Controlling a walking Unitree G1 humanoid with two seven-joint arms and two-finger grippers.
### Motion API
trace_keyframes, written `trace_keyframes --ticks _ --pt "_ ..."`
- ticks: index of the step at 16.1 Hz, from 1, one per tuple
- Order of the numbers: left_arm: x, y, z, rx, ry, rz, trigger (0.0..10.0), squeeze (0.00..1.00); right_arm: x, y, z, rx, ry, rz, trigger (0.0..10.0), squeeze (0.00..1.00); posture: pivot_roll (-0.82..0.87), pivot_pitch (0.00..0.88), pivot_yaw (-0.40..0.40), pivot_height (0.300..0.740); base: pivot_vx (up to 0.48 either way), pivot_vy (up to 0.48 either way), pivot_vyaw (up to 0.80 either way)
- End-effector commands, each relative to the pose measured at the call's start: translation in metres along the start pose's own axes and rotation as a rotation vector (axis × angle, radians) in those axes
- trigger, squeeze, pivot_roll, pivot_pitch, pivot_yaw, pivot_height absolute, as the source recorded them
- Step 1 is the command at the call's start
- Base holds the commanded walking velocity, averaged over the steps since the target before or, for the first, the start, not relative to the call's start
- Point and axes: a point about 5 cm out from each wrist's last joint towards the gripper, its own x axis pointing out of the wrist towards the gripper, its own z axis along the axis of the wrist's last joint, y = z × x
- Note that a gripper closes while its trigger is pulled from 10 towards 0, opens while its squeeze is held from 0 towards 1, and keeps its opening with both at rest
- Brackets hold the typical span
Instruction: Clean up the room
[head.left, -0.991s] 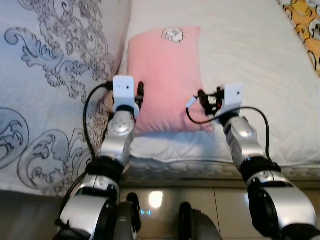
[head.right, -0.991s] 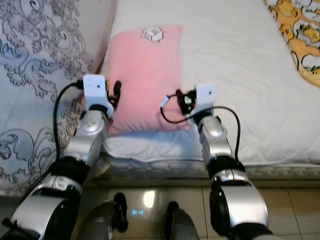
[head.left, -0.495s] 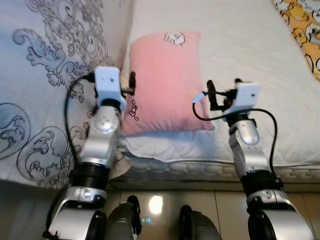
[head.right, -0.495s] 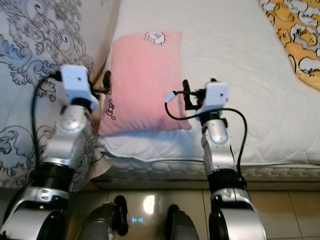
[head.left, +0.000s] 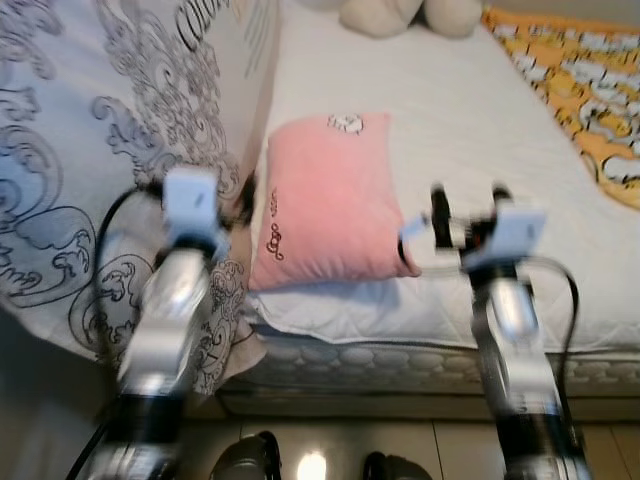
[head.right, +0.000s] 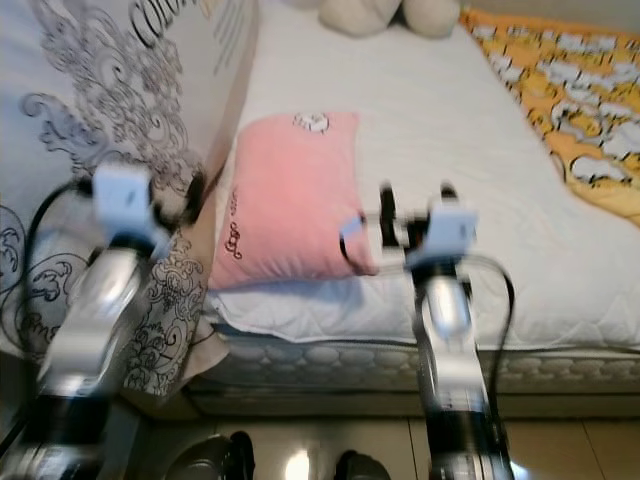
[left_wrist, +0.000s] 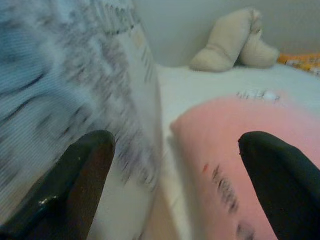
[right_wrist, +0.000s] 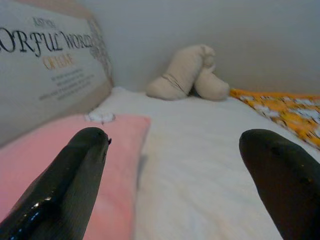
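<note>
in the left eye view the camera has tilted up since a second ago, bringing a beige plush toy (head.left: 405, 14) into sight, and both pincers have drawn back off the soft pink pillow (head.left: 325, 200), which lies flat on the quilted white bed (head.left: 470, 110) beside a grey patterned duvet (head.left: 90, 150). in the left wrist view the left pincer (left_wrist: 192, 185) gapes wide, holding nothing. in the right wrist view the right pincer (right_wrist: 190, 185) is likewise wide and empty above the bed.
</note>
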Motion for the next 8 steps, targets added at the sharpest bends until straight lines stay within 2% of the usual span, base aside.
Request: trace_keyframes --ticks 1,4,6,7,8 --pt "-0.001 -0.005 0.006 0.009 -0.014 -0.033 10.0 1.0 -0.001 -0.001 0.005 -0.003 -0.012 -0.012 10.0 1.0 0.02 0.0 -0.008 0.74 0.0 0.0 0.0" --pt "-0.03 -0.004 -0.01 -0.015 0.078 0.019 10.0 1.0 -0.037 -0.001 -0.006 -0.006 0.073 -0.053 10.0 1.0 0.02 0.0 -0.011 0.74 0.0 0.0 0.0" --pt "-0.032 -0.006 -0.013 -0.02 0.093 0.029 10.0 1.0 -0.041 0.001 -0.009 -0.001 0.094 -0.039 10.0 1.0 0.01 0.0 -0.015 0.74 0.0 0.0 0.0" --pt "-0.03 -0.008 -0.012 -0.009 0.084 0.019 10.0 1.0 -0.041 0.007 -0.013 0.045 0.122 0.014 10.0 1.0 0.01 0.0 -0.015 0.74 0.0 0.0 0.0" --pt "-0.025 -0.009 -0.012 0.005 0.081 0.017 10.0 0.0 -0.036 0.01 -0.014 0.064 0.139 0.043 10.0 1.0 0.01 0.0 -0.015 0.74 0.0 0.0 0.0"
